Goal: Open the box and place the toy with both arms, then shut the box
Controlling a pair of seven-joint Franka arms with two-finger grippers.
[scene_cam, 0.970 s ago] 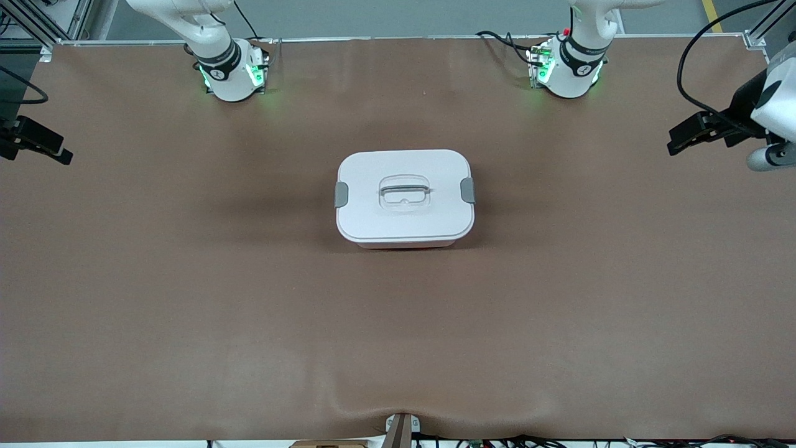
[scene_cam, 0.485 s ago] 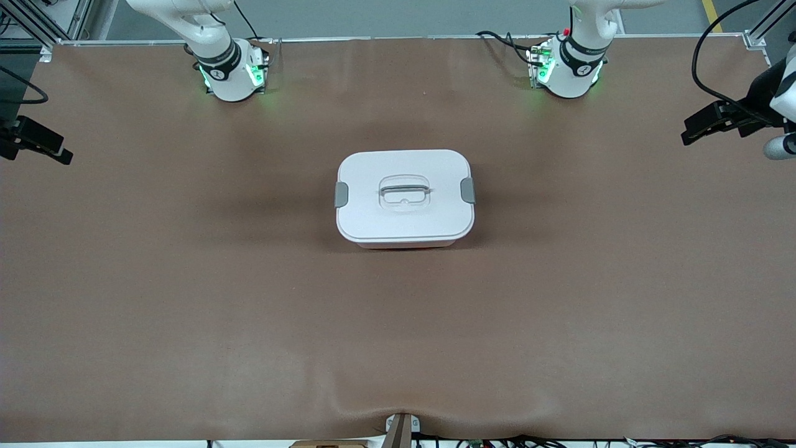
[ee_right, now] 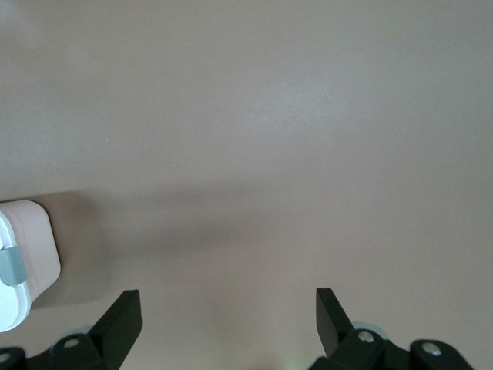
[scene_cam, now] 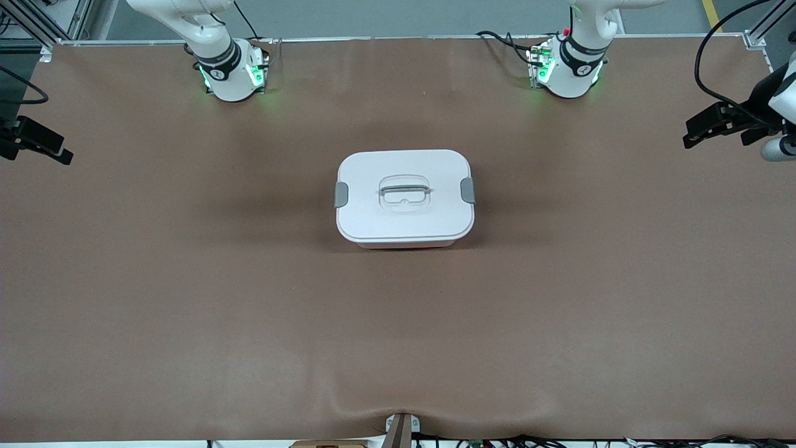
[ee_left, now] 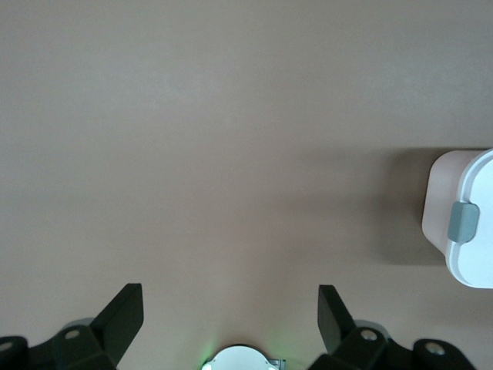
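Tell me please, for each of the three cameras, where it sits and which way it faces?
Front view: high across the table, facing both arm bases; it shows the closed box, the left gripper and the right gripper.
Left wrist view: on the left wrist, looking down at the table past its open black fingers.
Right wrist view: likewise, with its fingers open.
Shared: all three show the box and a grey clip.

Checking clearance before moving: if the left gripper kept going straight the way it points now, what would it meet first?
Probably bare brown table mat: the open left gripper points down at it, and the white-lidded pale pink plastic box lies off to one side.
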